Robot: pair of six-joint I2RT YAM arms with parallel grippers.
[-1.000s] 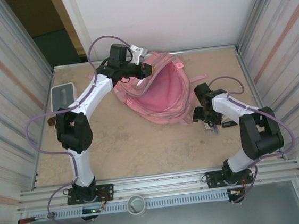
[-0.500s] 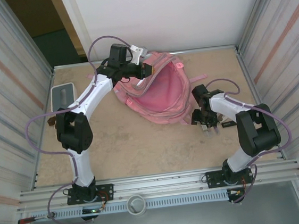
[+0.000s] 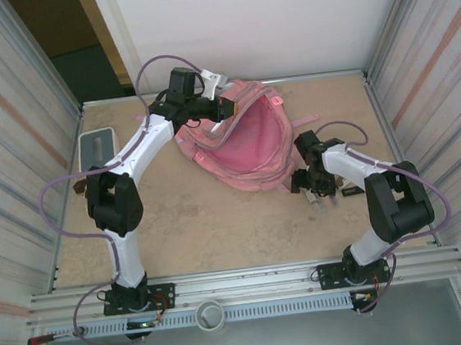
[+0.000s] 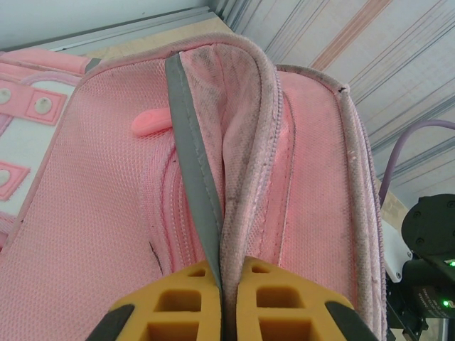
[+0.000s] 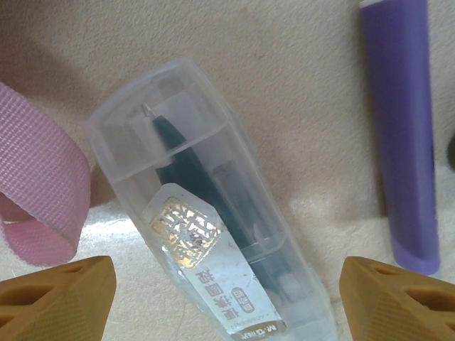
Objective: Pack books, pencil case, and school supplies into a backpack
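Backpack (image 4: 106,185) rim clamped in my left tool (image 4: 222,275); right tool (image 5: 231,288) apart, astride one clear case (image 5: 195,206) holding one pen (image 5: 179,162).

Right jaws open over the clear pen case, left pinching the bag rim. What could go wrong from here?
The clear case lies at an angle between the open right jaws; closing may twist it or squirt it out.
The strap lies right beside the case and could get caught too.
The left jaws pinch only the backpack by its grey trim; a slip could let the opening sag.
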